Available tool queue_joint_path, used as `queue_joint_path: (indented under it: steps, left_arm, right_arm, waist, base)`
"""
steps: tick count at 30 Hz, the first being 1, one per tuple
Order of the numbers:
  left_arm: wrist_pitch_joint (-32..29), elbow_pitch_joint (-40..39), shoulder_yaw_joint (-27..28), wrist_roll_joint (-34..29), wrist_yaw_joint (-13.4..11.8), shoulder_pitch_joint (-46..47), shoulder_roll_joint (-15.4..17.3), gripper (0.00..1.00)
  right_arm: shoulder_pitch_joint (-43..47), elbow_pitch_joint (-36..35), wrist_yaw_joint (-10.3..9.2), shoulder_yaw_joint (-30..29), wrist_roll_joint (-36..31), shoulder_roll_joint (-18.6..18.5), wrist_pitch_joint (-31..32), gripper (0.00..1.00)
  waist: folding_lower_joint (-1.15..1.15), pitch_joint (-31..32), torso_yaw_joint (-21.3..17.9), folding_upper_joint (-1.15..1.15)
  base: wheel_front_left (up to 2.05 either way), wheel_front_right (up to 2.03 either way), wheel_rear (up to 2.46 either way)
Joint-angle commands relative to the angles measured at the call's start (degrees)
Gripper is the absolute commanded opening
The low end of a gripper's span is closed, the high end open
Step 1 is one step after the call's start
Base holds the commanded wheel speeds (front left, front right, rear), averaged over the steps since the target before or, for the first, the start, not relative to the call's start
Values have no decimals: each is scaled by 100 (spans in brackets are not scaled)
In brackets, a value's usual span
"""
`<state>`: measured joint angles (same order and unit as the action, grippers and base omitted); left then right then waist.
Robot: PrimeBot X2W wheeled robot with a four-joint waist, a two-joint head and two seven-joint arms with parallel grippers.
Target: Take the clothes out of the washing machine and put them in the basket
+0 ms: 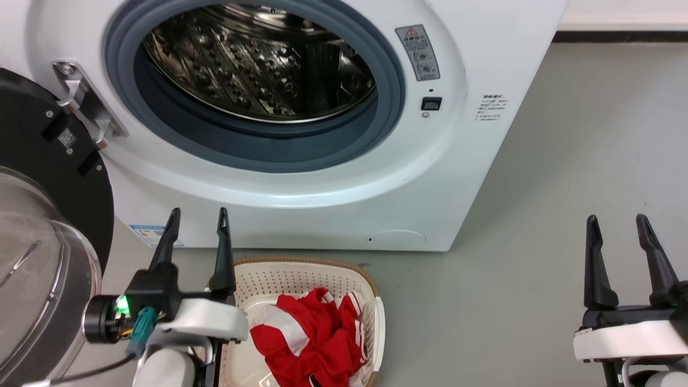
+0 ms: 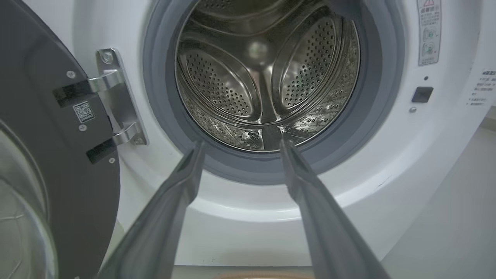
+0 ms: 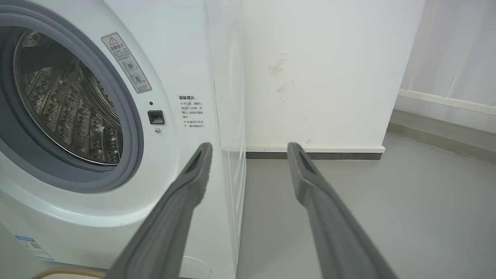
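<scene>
The white washing machine (image 1: 457, 177) stands ahead with its door (image 1: 48, 215) swung open at the left. Its steel drum (image 1: 258, 59) looks bare inside, also in the left wrist view (image 2: 267, 77). The red and white clothes (image 1: 312, 338) lie bunched in the cream basket (image 1: 301, 279) on the floor in front of the machine. My left gripper (image 1: 198, 216) hovers open over the basket's left rim, fingers pointing at the machine, nothing between them (image 2: 240, 145). My right gripper (image 1: 617, 221) is open over bare floor at the right, with nothing in it (image 3: 250, 146).
Grey floor (image 1: 580, 150) spreads to the right of the machine up to a white wall with a dark skirting (image 3: 314, 155). The open glass door takes up the left side beside my left arm.
</scene>
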<state>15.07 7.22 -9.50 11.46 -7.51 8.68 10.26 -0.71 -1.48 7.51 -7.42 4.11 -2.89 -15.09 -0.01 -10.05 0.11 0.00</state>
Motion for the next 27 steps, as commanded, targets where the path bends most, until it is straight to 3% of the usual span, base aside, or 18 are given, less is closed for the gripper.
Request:
queue_joint_path:
  steps: [1,10,27]
  left_arm:
    - [15,-61,60,-55,29,-86,-35,100]
    - [15,-622,704,-525,261,-806,-476,100]
    - [15,-523,1034,-840,482,-1408,-715,100]
  right_arm:
    - [60,-14,-4,5,-15,4,-12,100]
    - [342,6,-4,88,18,4,-12,100]
    - [713,82,-4,198,49,4,-12,100]
  waist:
    - [1,68,-8,0]
    - [1,425,-64,0]
    - [1,752,-79,0]
  base:
    - [0,0,0]
    - [0,0,0]
    - [0,0,0]
